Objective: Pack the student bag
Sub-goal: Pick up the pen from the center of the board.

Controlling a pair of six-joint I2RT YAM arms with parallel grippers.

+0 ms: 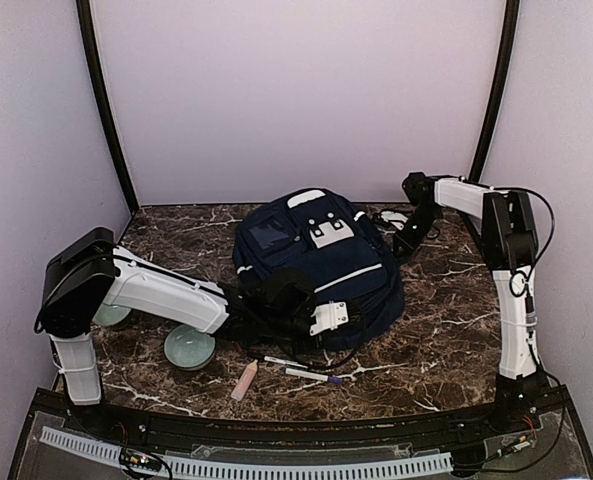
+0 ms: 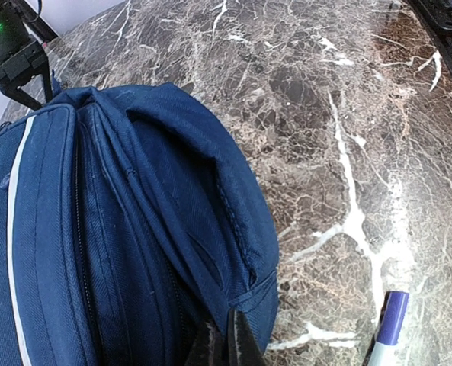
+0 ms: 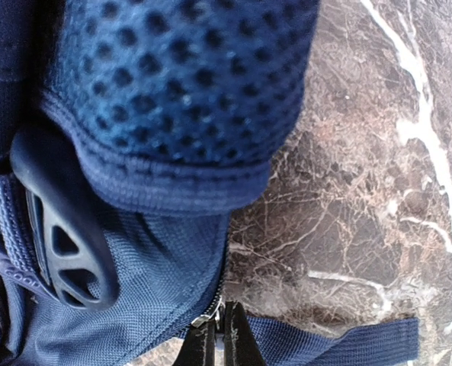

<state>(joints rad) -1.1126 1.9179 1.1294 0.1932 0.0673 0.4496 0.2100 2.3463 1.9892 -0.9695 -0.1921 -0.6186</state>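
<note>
Both jaws are pinching shut on the student bag. Left gripper is nipping fabric, right gripper its zipper.

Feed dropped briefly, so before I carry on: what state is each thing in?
student bag: lying on the table, front pockets up; main zip unclear.
left gripper: shut, tips against the bag's near edge.
right gripper: shut, tips at a zip slider.
purple-capped marker: capped, lying outside the bag.
second pen: lying beside it.
pale tube: lying outside the bag.
green bowl: upright, empty.
second bowl: mostly hidden under the left arm.
</note>
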